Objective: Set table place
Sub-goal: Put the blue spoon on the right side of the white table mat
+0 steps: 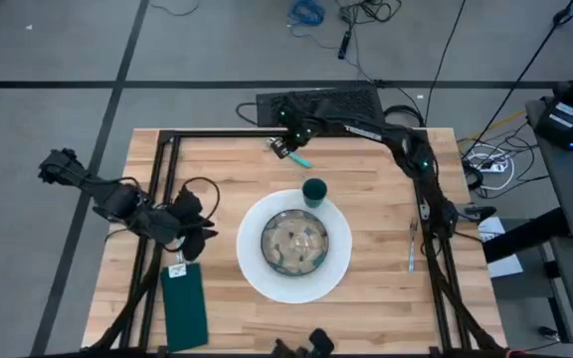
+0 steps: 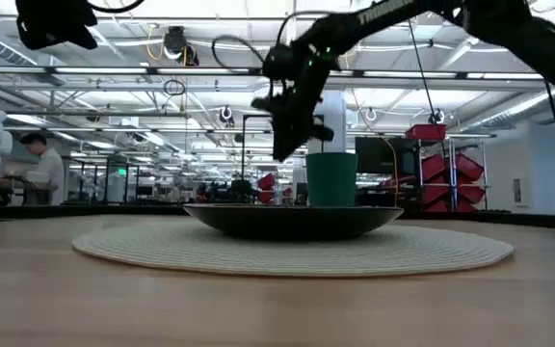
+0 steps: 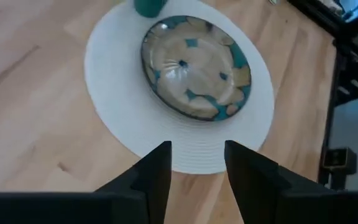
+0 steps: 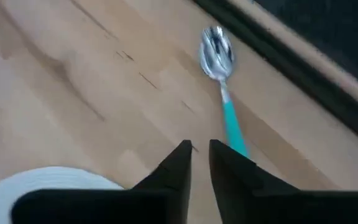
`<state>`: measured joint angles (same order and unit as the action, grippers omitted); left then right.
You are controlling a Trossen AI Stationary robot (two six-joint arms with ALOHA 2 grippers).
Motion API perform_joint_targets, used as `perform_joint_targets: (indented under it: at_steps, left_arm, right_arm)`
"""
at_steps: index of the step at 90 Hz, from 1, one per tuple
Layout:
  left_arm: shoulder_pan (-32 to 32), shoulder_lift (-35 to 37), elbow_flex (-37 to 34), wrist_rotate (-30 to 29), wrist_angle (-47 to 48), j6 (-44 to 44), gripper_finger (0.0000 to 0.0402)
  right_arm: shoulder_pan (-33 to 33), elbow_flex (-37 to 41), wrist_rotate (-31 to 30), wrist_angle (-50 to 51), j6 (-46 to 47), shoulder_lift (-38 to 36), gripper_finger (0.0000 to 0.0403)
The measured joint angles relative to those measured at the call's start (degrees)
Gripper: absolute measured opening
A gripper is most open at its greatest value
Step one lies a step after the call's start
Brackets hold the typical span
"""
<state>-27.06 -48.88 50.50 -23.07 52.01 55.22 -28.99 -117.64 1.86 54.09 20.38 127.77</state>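
On the light wood table lies a round white mat with a teal and beige patterned dish on it. A dark green cup stands at the mat's far edge. A spoon with a teal handle lies flat near the table's far edge. My right gripper hovers just beside the spoon's handle end, clear of the table in the low view, its fingers a narrow gap apart. My left gripper hangs open at the table's left, pointing at the mat.
A fork lies on the table right of the mat. A dark green napkin lies at the near left. Black frame tubes run along the table's left and right sides. Bare wood shows near the mat's front.
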Motion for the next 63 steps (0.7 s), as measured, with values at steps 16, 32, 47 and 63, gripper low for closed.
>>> perform_joint_targets:
  at_steps: [16,32,47,63]
  left_arm:
    - [2.5,0.0,0.0,0.0,4.9,0.0,0.0134]
    - [5.4,-0.2,0.0,0.1,9.1,0.0,0.0134]
    - [7.9,-0.2,0.0,0.1,9.1,0.0,0.0134]
    - [9.7,-0.2,0.0,0.1,9.0,0.0,0.0134]
  right_arm:
    - [-0.6,0.0,-0.1,-0.3,-2.3,3.9,0.0134]
    - [-0.6,0.0,-0.3,-2.1,-6.4,6.6,0.0187]
    - [-0.5,0.0,-3.5,-3.6,-9.6,7.7,0.0199]
    - [-0.7,0.0,-4.6,-3.6,-10.5,8.1,0.0181]
